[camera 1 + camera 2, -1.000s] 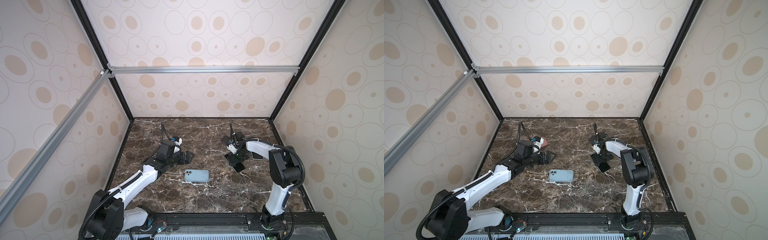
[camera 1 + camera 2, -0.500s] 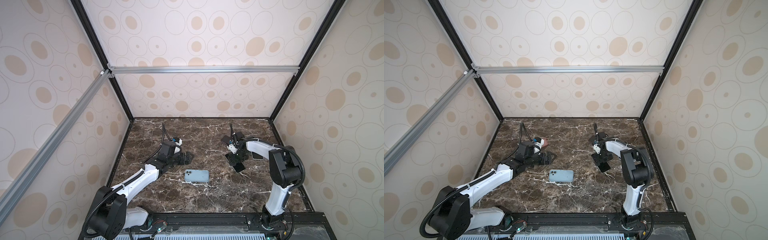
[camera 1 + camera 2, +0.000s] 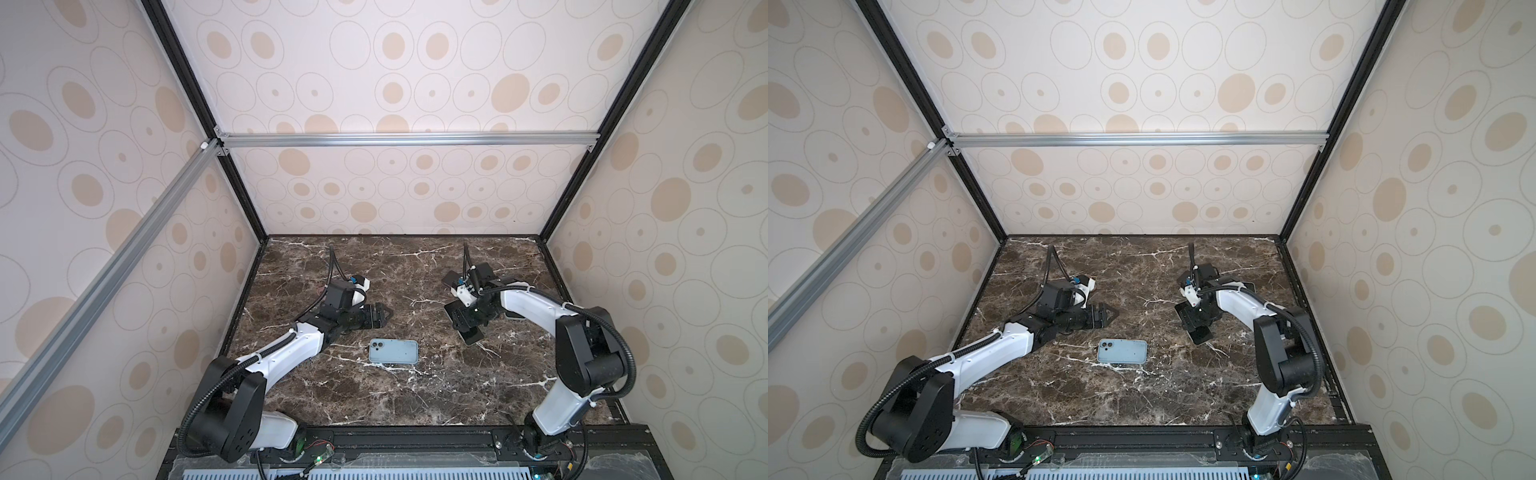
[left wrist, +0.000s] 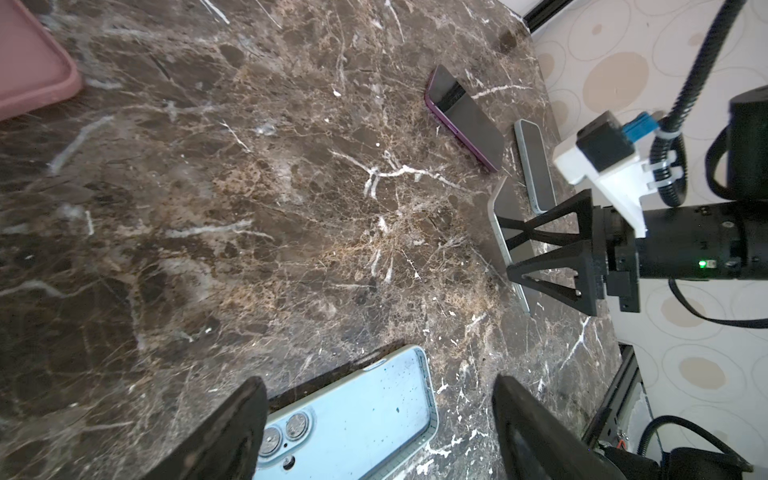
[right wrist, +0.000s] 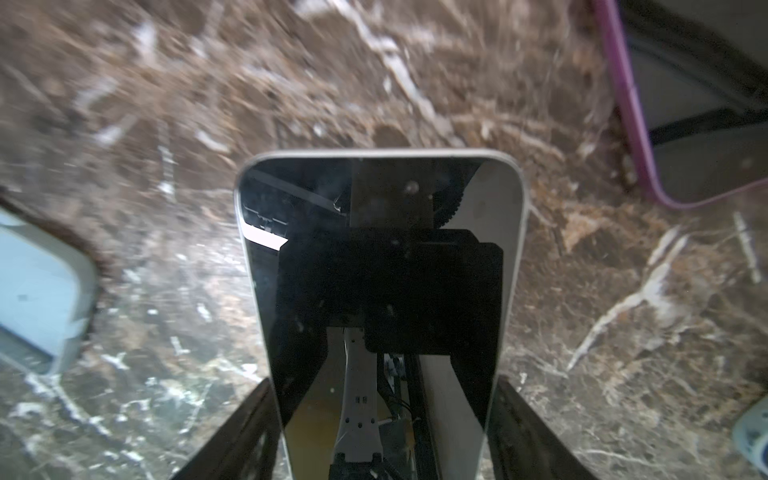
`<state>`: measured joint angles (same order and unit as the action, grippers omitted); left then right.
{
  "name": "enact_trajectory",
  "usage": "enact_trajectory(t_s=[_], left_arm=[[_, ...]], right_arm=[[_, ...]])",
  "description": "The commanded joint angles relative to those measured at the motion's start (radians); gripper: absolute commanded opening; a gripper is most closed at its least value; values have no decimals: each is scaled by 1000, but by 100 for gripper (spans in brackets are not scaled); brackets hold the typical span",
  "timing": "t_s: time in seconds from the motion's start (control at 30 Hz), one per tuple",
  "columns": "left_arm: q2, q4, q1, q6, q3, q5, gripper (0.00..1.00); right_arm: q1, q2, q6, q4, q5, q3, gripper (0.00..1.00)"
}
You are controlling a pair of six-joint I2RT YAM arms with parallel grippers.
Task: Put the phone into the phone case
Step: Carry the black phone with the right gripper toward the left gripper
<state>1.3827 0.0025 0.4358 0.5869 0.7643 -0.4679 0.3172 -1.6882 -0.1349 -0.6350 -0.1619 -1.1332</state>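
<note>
Nearest the front edge, about midway across the desk (image 3: pixel 374 407), the light blue phone case (image 3: pixel 393 351) lies flat with its long side along that edge. Its raised rim faces up, two round camera openings sit at the end towards the left edge, and nothing lies on its speckled inner face.

Just beyond the case and a little towards the left edge is the left gripper (image 3: pixel 384 311). It is released: in the left wrist view its dark fingers (image 4: pixel 241 424) stand wide apart with only the case's end and bare marble between them.

Across the middle, towards the right edge, the right gripper (image 3: pixel 465 326) grasps the phone (image 5: pixel 382 249). This is a silver-edged handset with a dark, mirror-like screen, and in the right wrist view one finger sits against each long side. In both top views the free end of the phone pokes out from under the claw towards the front edge, well apart from the case. Open marble lies between them.

Farther back, a little right of the middle, a purple-cased phone (image 4: pixel 461 116) lies screen up, just beside the held one. A pale blue-edged phone (image 4: pixel 536 166) rests next to it, partly hidden in the top views by the right arm. A pink case (image 4: pixel 33 62) with a raised rim lies apart from these, cut off by the frame.
</note>
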Motion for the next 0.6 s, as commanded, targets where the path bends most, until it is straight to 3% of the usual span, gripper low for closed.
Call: enact_trajectory(t_s=[0.0, 0.17, 0.57], left_arm=[[26, 57, -9, 9, 59, -94, 85], [83, 138, -9, 41, 81, -240, 82], [116, 317, -10, 129, 87, -447, 75]], right_arm=[[30, 70, 9, 27, -69, 11, 24], [94, 139, 3, 54, -96, 23, 22], [253, 249, -18, 101, -70, 41, 19]])
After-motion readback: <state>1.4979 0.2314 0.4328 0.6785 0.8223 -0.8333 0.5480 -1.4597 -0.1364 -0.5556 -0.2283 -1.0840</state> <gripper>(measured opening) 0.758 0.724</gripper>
